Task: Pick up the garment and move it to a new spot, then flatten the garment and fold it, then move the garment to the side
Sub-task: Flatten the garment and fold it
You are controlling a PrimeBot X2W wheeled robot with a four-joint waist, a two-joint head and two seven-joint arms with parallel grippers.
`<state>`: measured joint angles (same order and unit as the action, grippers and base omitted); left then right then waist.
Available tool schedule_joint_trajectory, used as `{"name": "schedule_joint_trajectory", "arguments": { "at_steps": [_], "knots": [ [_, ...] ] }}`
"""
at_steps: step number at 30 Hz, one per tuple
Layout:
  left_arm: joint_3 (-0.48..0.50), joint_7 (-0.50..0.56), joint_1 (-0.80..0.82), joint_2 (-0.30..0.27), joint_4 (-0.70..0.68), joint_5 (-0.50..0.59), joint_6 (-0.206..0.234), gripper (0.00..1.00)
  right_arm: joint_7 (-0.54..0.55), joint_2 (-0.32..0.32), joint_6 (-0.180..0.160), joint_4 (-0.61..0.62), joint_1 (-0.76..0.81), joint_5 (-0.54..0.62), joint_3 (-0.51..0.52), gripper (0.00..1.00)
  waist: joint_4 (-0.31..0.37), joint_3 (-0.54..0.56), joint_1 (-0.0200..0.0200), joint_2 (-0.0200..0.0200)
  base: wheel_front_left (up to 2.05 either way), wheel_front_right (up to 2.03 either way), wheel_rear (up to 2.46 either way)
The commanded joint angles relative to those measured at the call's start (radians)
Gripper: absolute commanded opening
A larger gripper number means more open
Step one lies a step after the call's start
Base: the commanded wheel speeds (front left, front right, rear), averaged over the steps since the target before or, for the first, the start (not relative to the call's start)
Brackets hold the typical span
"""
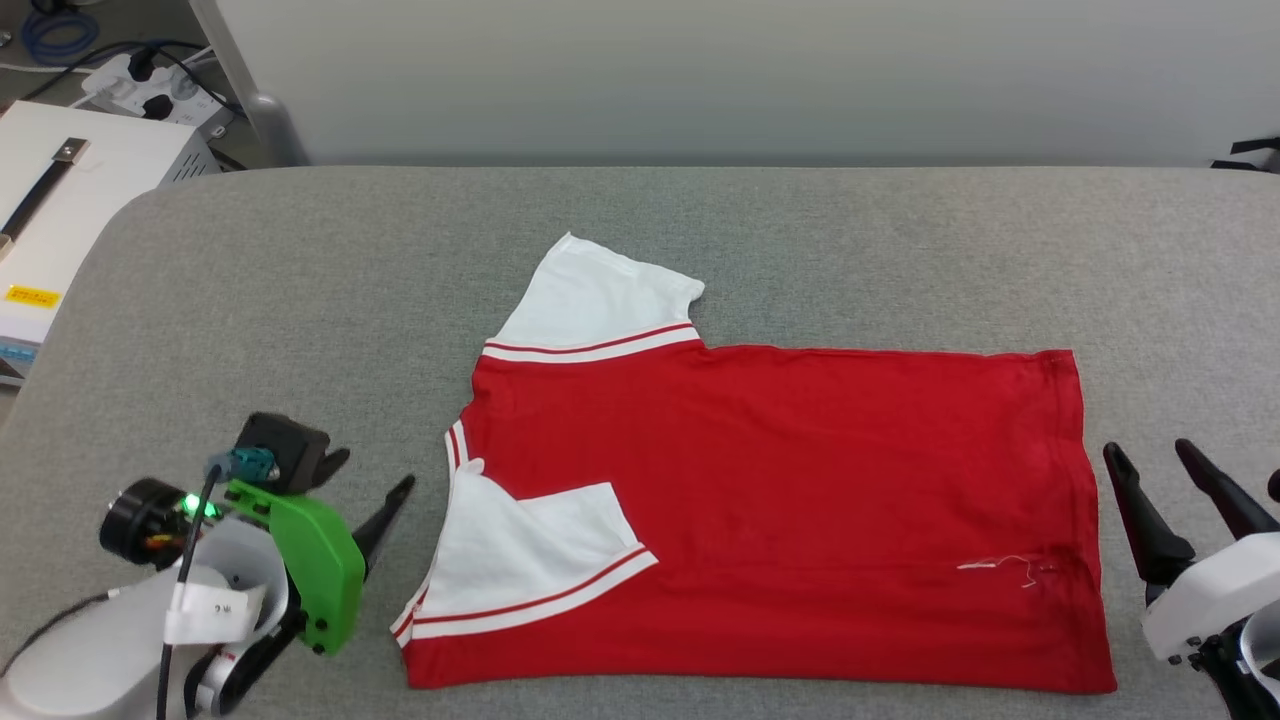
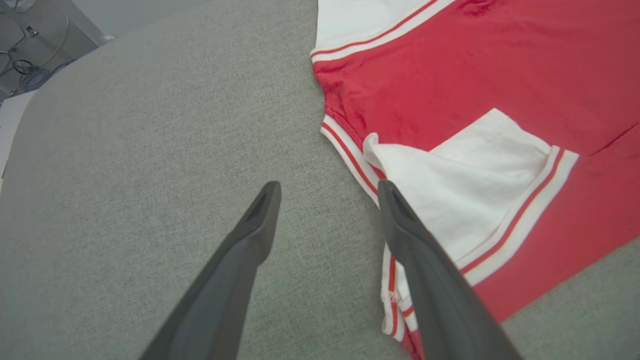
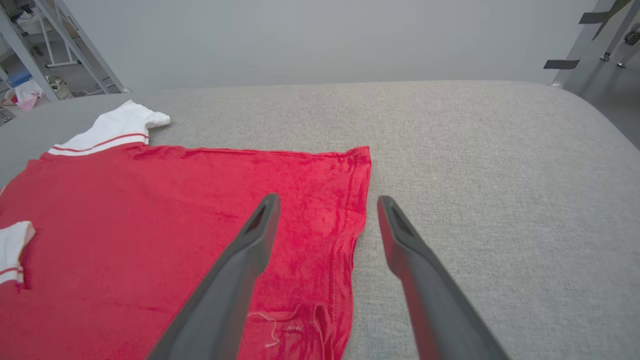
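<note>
**Item:** garment, red, with white sleeves and red-white striped trim.

**Location:** laid flat on the grey padded table, from the centre to the right of the head view. The neck end is turned toward the left gripper and the hem toward the right gripper.

**Condition:**
- The far sleeve is spread outward.
- The near sleeve is folded in over the red body.
- A plain red face is presented; whatever lies beneath it is hidden.
- A loose white thread is noted near the hem.

**Left gripper:**
- The fingers are held apart and empty, just beside the neck trim.
- One finger is largely hidden behind a green housing.
- In the left wrist view part of the striped trim is covered by one finger, and contact cannot be judged.

**Right gripper:**
- The fingers are held apart and empty, just beside the hem.
- Its body is cut off at the corner of the head view.
</note>
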<state>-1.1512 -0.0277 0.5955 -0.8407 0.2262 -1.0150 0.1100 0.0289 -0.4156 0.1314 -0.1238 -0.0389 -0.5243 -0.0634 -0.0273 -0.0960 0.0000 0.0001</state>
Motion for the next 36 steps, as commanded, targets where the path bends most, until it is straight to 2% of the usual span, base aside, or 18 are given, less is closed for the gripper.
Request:
{"name": "schedule_joint_trajectory", "arguments": {
  "at_steps": [1,7,11,13,16,20,23,29,33,36],
  "knots": [
    [0.013,-0.013,0.036,-0.009,-0.005,0.027,0.016,1.0,-0.021,0.029,-0.001,0.025,-0.005,0.034,0.025,1.0,0.005,-0.005,0.0,-0.0001,0.0,0.0,0.0],
    [0.065,-0.043,0.139,0.019,0.01,0.046,0.02,1.0,-0.085,0.139,-0.001,0.142,-0.014,0.14,0.087,1.0,0.034,-0.047,0.0,-0.0001,0.0,0.0,0.0],
    [0.09,-0.032,0.224,0.037,0.057,0.044,-0.022,1.0,-0.12,0.173,-0.001,0.201,-0.024,0.205,0.09,1.0,0.065,-0.101,0.0,-0.0001,0.0,0.0,0.0],
    [0.091,-0.005,0.286,0.04,0.084,0.06,-0.057,1.0,-0.127,0.189,-0.001,0.222,-0.032,0.222,0.084,1.0,0.083,-0.142,0.0,-0.0001,0.0,0.0,0.0],
    [0.113,0.045,0.363,0.061,0.118,0.024,-0.107,1.0,-0.131,0.2,-0.001,0.24,-0.047,0.232,0.077,1.0,0.102,-0.198,0.0,-0.0001,0.0,0.0,0.0],
    [0.136,0.196,0.476,0.082,0.17,-0.059,-0.175,1.0,-0.142,0.201,-0.001,0.263,-0.08,0.242,0.061,1.0,0.129,-0.285,0.0,-0.0001,0.0,0.0,0.0],
    [0.125,0.338,0.574,0.088,0.2,-0.082,-0.202,1.0,-0.152,0.201,-0.001,0.274,-0.112,0.245,0.048,1.0,0.149,-0.349,0.0,-0.0001,0.0,0.0,0.0],
    [0.112,0.593,0.726,0.123,0.272,-0.144,-0.212,1.0,-0.165,0.193,-0.001,0.277,-0.169,0.24,0.025,1.0,0.177,-0.436,0.0,-0.0001,0.0,0.0,0.0],
    [0.095,0.691,0.792,0.154,0.325,-0.146,-0.208,1.0,-0.173,0.183,-0.001,0.275,-0.204,0.235,0.013,1.0,0.195,-0.483,0.0,-0.0001,0.0,0.0,0.0],
    [0.086,0.722,0.824,0.178,0.357,-0.141,-0.209,1.0,-0.178,0.177,-0.001,0.272,-0.227,0.232,0.005,1.0,0.206,-0.509,0.0,-0.0001,0.0,0.0,0.0]
  ]
}}
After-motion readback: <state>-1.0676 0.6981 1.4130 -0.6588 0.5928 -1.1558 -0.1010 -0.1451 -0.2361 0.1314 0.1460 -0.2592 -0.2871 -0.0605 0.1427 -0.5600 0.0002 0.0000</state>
